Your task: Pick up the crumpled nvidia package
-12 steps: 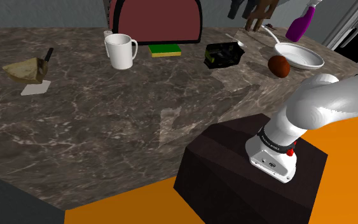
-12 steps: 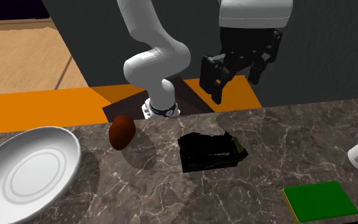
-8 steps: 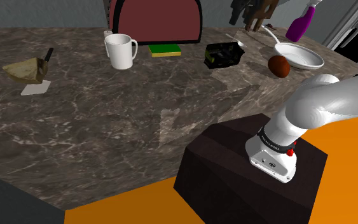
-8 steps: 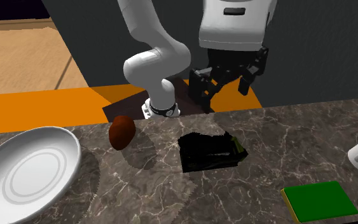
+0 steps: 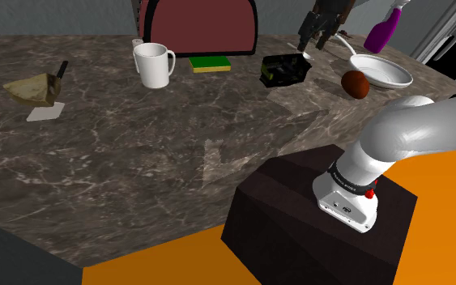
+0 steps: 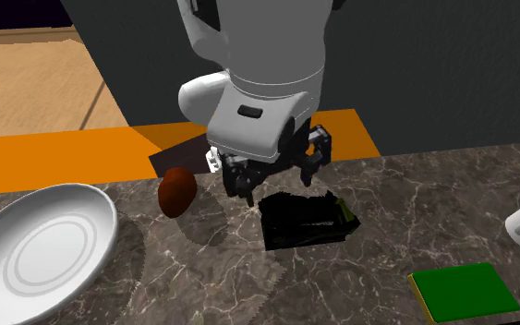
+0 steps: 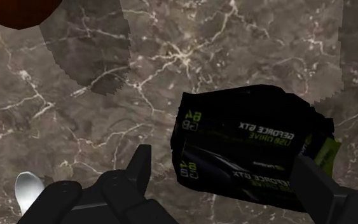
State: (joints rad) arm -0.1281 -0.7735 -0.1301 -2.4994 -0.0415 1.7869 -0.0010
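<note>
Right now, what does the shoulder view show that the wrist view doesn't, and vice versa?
Shoulder view, absent from the wrist view: white mug, green sponge, purple spray bottle, white plate, the stand. Wrist view, absent from the shoulder view: GTX lettering on the black package. Both: that package, the open end effector near it, the brown round object, the marbled counter.

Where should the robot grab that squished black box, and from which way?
Probably from above, pinching two opposite side edges. The black package lies flat on the marble counter, so only its sides stick up for the open end effector hovering over it.
</note>
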